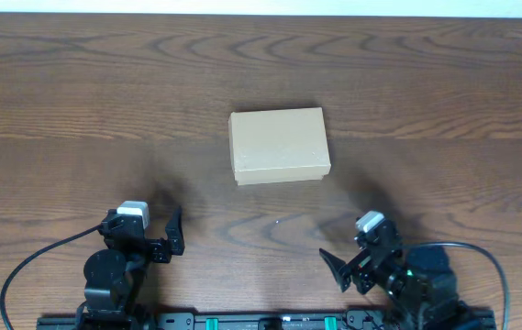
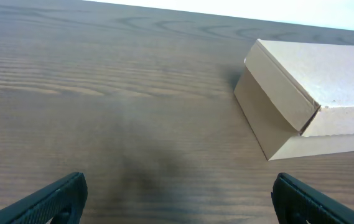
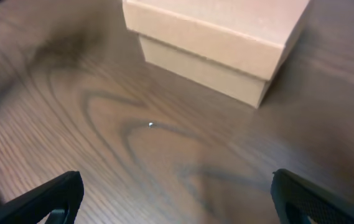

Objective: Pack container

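The left fingers [image 2: 52, 199] stand wide apart and hold nothing; only bare wood shows between them. The right fingers [image 3: 46, 199] are spread just as wide and are also empty. Both pairs sit near the robot's edge of the worktop [image 1: 77, 110], one on each side of its middle, only the right pair angled inward. The box [image 1: 279, 145] rests on the worktop well ahead of them, roughly midway between the two arms, and neither touches it. Its lid is down. From the left wrist it lies ahead and to the right; from the right wrist it lies ahead, near centre. A tiny white speck [image 3: 150, 125] lies on the wood between the right fingers and the box.
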